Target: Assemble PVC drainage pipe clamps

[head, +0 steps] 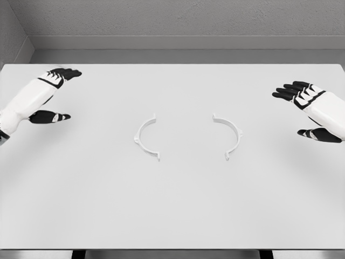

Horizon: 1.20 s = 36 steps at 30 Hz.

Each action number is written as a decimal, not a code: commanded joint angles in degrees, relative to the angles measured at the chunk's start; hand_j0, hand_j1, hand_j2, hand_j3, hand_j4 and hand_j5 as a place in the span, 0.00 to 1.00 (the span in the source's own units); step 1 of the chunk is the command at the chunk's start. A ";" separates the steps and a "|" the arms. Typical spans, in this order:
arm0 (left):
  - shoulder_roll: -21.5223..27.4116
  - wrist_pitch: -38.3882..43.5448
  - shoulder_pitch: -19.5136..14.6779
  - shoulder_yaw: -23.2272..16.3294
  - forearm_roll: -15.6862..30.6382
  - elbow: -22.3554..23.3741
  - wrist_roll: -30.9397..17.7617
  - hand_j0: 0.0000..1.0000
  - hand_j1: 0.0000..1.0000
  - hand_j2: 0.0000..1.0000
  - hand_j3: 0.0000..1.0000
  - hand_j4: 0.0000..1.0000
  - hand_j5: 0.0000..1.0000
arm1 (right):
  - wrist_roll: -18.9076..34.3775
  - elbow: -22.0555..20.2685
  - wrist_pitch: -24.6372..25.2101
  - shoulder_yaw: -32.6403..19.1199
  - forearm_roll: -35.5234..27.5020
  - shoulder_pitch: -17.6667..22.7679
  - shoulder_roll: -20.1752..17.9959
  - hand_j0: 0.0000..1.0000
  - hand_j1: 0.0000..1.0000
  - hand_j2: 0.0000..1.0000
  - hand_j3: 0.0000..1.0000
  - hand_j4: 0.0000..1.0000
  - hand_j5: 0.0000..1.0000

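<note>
Two white half-ring clamp pieces lie flat on the white table, their open sides facing each other with a gap between them. The left clamp half curves like a "C". The right clamp half mirrors it. My left hand hovers over the table's far left, fingers spread, thumb below, holding nothing. My right hand hovers at the far right, also spread and holding nothing. Both hands are well away from the clamp halves.
The table's back edge is a little away from a grey wall. Its front edge runs along the bottom of the view, with dark legs showing beneath.
</note>
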 commanded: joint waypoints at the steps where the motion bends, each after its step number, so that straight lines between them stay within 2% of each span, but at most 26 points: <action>1: -0.01 -0.01 -0.09 -0.96 0.27 -0.68 0.03 1.00 1.00 1.00 1.00 1.00 1.00 | 0.06 0.11 0.07 0.07 -0.25 0.00 0.02 1.00 1.00 1.00 1.00 1.00 1.00; 6: -2.03 -0.01 -0.09 -2.19 -0.09 -0.68 0.03 1.00 1.00 1.00 1.00 1.00 1.00 | 0.06 0.29 0.07 0.16 -0.25 -0.09 0.02 1.00 1.00 1.00 1.00 1.00 1.00; 7: -2.82 -0.01 -0.09 -2.63 -0.09 -0.68 0.03 1.00 1.00 1.00 1.00 1.00 1.00 | 0.14 1.60 0.07 0.68 0.10 -0.44 0.28 1.00 1.00 1.00 1.00 1.00 1.00; 8: -3.35 -0.01 -0.09 -2.63 -0.09 -0.59 0.03 1.00 1.00 1.00 1.00 1.00 1.00 | -0.03 1.96 0.07 3.58 2.29 -2.02 1.07 1.00 1.00 1.00 1.00 1.00 1.00; 10: -4.84 -0.01 -0.18 -2.72 -0.17 -0.06 0.03 1.00 1.00 1.00 1.00 1.00 1.00 | -0.12 5.29 0.07 12.37 7.74 -9.84 3.88 1.00 1.00 1.00 1.00 1.00 1.00; 12: -5.11 -0.01 -0.88 -5.00 -0.17 0.20 0.03 1.00 1.00 1.00 1.00 1.00 1.00 | -0.12 9.07 0.07 14.83 11.08 -13.62 7.05 1.00 1.00 1.00 1.00 1.00 1.00; 14: -6.95 -0.01 -1.93 -5.71 -1.66 1.16 0.03 1.00 1.00 1.00 1.00 1.00 1.00 | -0.03 12.85 0.07 17.91 12.40 -16.61 9.60 1.00 1.00 1.00 1.00 1.00 1.00; 17: -8.53 -0.01 -3.34 -6.76 -2.19 2.92 0.03 1.00 1.00 1.00 1.00 1.00 1.00 | -0.03 14.61 1.14 19.58 12.58 -17.75 9.95 1.00 1.00 1.00 1.00 1.00 1.00; 20: -8.62 -0.01 -3.34 -7.55 -2.46 3.01 0.03 1.00 1.00 1.00 1.00 1.00 1.00 | -0.12 17.43 3.08 21.25 13.72 -19.86 11.18 1.00 1.00 1.00 1.00 1.00 1.00; 23: -9.50 -0.01 -3.43 -8.78 -2.63 3.01 0.03 1.00 1.00 1.00 1.00 1.00 1.00 | -0.12 17.95 5.10 21.52 14.07 -19.95 11.89 1.00 1.00 1.00 1.00 1.00 1.00; 29: -10.73 -0.01 -3.69 -10.81 -4.74 2.31 0.03 1.00 1.00 1.00 1.00 1.00 1.00 | -0.12 19.89 6.07 23.27 14.78 -21.27 13.20 1.00 1.00 1.00 1.00 1.00 1.00; 36: -11.08 -0.01 -3.78 -10.98 -5.01 2.40 0.03 1.00 1.00 1.00 1.00 1.00 1.00 | -0.12 21.12 6.51 24.85 14.86 -22.15 13.73 1.00 1.00 1.00 1.00 1.00 1.00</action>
